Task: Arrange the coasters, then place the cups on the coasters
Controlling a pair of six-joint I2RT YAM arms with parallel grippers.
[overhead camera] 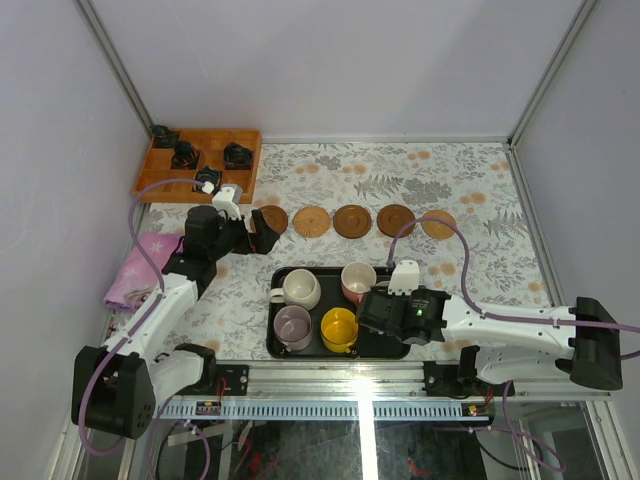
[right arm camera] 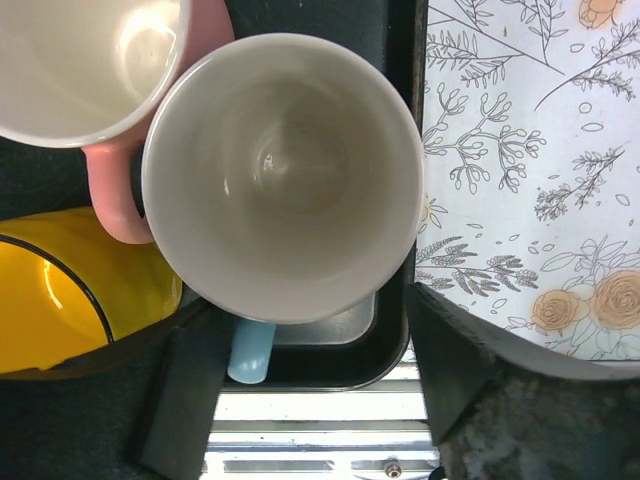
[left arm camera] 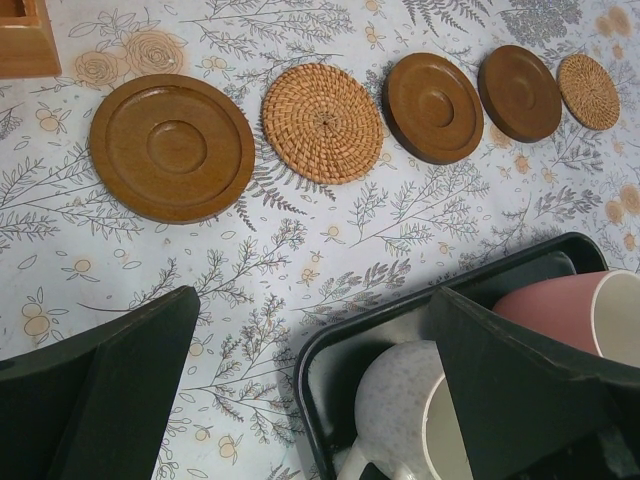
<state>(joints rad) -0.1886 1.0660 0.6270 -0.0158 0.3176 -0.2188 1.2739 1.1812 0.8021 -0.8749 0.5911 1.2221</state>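
Five coasters lie in a row on the floral cloth: a wooden one (left arm camera: 171, 147), a woven one (left arm camera: 323, 123), two more wooden (left arm camera: 433, 107) (left arm camera: 519, 92), and another woven (left arm camera: 588, 91). The black tray (overhead camera: 276, 312) holds the cups: cream-white (overhead camera: 300, 288), pink (overhead camera: 357, 280), lilac (overhead camera: 293, 326) and yellow (overhead camera: 339, 329). A white cup with a blue handle (right arm camera: 283, 175) sits on the tray's right side. My right gripper (right arm camera: 308, 300) straddles it, jaws apart, fingers close to its wall. My left gripper (left arm camera: 315, 295) hangs open over the cloth, near the leftmost coaster.
A wooden box (overhead camera: 198, 163) holding black parts stands at the back left. A pink cloth (overhead camera: 135, 270) lies by the left arm. The table's metal rail (overhead camera: 350, 405) runs just below the tray. Walls close in on both sides.
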